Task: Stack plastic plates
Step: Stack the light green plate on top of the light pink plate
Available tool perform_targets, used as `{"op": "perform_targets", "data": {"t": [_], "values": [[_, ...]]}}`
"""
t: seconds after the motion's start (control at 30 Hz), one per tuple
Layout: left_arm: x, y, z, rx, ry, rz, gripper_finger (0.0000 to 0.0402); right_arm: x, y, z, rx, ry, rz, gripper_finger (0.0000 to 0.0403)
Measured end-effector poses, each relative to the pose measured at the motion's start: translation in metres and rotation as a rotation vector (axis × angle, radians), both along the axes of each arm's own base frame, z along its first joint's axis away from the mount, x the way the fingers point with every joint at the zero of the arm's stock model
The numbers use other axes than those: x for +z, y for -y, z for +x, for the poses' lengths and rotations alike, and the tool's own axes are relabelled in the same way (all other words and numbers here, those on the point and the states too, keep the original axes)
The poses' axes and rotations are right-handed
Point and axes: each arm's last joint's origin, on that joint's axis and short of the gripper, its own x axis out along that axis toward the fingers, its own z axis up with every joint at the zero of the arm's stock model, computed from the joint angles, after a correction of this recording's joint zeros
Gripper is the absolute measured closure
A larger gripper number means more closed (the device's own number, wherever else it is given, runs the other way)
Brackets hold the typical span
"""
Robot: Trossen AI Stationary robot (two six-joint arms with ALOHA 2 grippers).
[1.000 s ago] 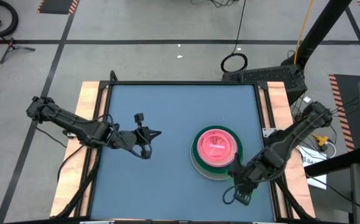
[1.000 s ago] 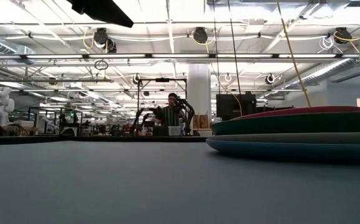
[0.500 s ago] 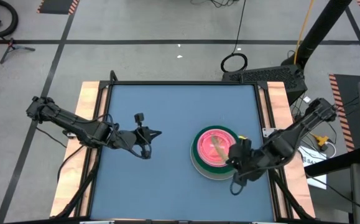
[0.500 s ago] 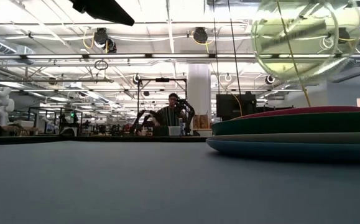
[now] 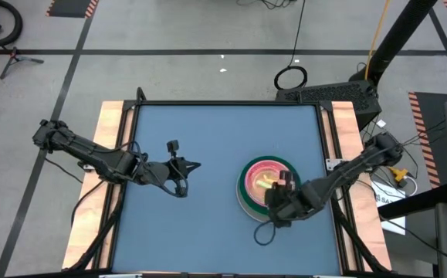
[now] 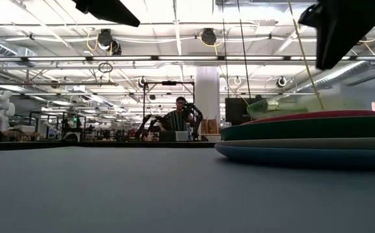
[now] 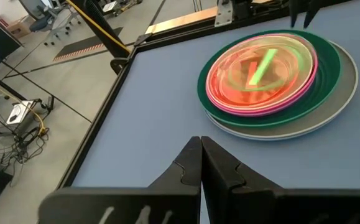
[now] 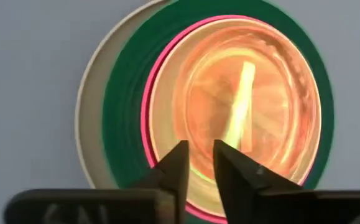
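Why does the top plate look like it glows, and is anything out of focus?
Right wrist view: the small translucent plate glows orange as the pink plate tints through it. Low view: ceiling lamps glare behind; the right hand is only a dark silhouette. Left wrist view: its own fingers look soft.

The right gripper [image 5: 279,194] has swung in over the plate stack [image 5: 245,202]. The clear green-striped plate [image 8: 245,109] now lies atop it, released, just beyond the parted jaws.
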Motion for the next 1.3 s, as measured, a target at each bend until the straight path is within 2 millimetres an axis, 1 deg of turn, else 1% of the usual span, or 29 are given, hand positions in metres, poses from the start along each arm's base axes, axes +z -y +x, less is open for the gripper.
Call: {"op": "perform_targets", "data": {"t": [0.13,0.27,0.43,0.6,0.7,0.8,0.87,0.93,1.03,1.07,1.17,1.3], "values": [[0.0,0.0,0.0,0.001,0.001,-0.003,0.04,-0.003,0.006,0.004,-0.022,-0.018,-0.006,0.0302],[0.0,0.0,0.0,0.001,0.0,-0.003,0.04,-0.002,0.009,0.004,-0.031,-0.021,-0.014,0.0279],[0.0,0.0,0.0,0.002,0.0,-0.004,0.04,-0.001,0.009,0.006,-0.032,0.01,-0.03,0.0271],[0.0,0.0,0.0,0.002,0.001,-0.005,0.04,-0.004,0.009,0.008,0.005,0.113,-0.159,0.0271],[0.0,0.0,0.0,0.002,0.0,-0.004,0.04,-0.018,0.015,0.01,-0.011,0.164,-0.24,0.0276],[0.0,0.0,0.0,0.002,0.0,-0.004,0.04,-0.042,0.027,0.009,-0.054,0.192,-0.322,0.0284],[0.0,0.0,0.0,0.002,0.0,-0.004,0.04,-0.059,0.037,0.005,-0.088,0.186,-0.343,0.0289],[0.0,0.0,0.0,0.002,0.0,-0.004,0.04,-0.075,0.046,0.001,-0.138,0.181,-0.34,0.0295],[0.0,0.0,0.0,-0.001,-0.002,0.001,0.04,-0.094,0.051,-0.005,-0.169,0.166,-0.256,0.0302],[0.0,0.0,0.0,-0.001,-0.003,0.002,0.04,-0.097,0.051,-0.005,-0.162,0.162,-0.226,0.0304],[0.0,0.0,0.0,-0.001,-0.003,0.002,0.04,-0.099,0.048,-0.005,-0.141,0.151,-0.171,0.0309],[0.0,-0.001,0.0,0.001,-0.003,0.002,0.04,-0.092,0.044,-0.001,-0.125,0.145,-0.141,0.031]]}}
